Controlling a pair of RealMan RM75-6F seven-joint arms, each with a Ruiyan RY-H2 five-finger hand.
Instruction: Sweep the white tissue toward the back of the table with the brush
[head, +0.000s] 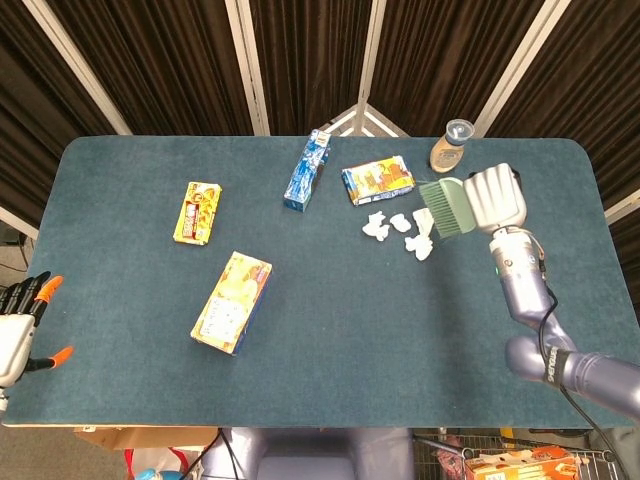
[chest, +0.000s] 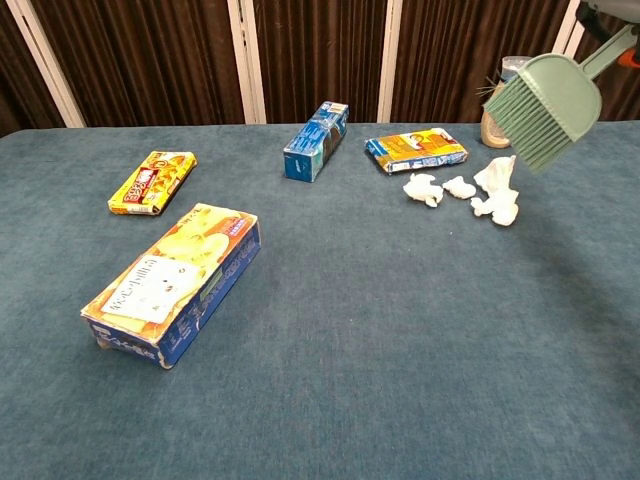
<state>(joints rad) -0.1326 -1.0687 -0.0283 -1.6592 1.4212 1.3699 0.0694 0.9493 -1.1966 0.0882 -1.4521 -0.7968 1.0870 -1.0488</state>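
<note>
Above tissue (head: 400, 226), right hand (head: 496, 197) grasps brush (head: 447, 205); box labels unreadable.

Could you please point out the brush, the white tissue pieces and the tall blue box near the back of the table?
brush (chest: 545, 108), chest view, on the green bristles.
white tissue pieces (head: 400, 226), head view, on a middle scrap.
tall blue box (head: 307, 170), head view, on its top face.
</note>
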